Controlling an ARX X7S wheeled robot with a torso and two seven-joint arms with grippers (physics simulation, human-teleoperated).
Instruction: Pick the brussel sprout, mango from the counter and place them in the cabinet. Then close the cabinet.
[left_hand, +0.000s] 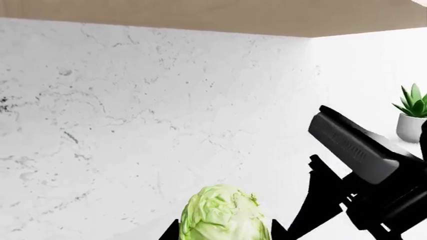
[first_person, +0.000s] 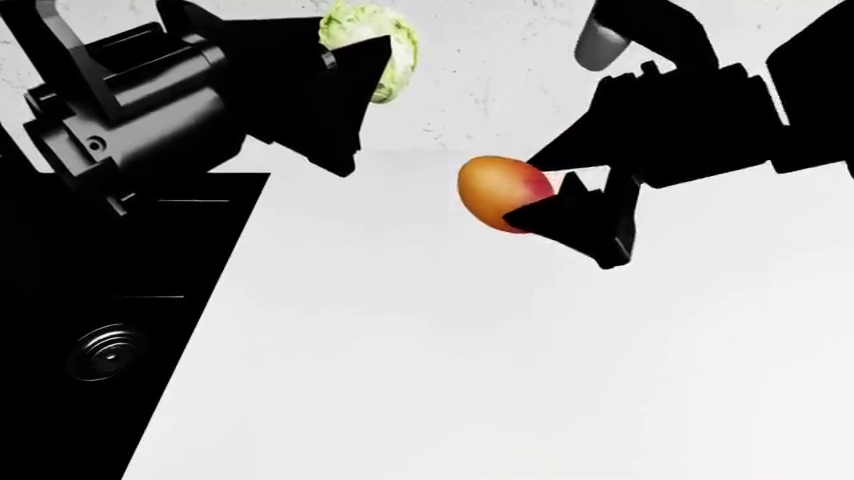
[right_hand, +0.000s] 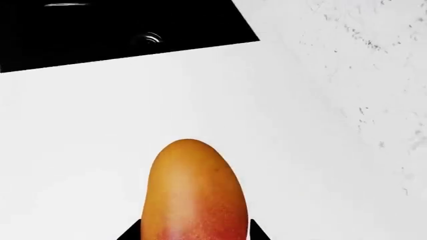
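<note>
Left gripper (first_person: 358, 95) pinches the pale leafy brussel sprout (first_person: 374, 45), right gripper (first_person: 567, 200) the orange-red egg-shaped mango (first_person: 497, 192); both lifted, the cabinet seemingly overhead.

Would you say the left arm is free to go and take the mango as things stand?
Probably not: the left gripper is already shut on the brussel sprout, and the mango sits clamped in the right gripper.

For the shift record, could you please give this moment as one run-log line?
left gripper: shut on sprout, lifted | right gripper: shut on mango, lifted | counter: bare below | cabinet: overhead
</note>
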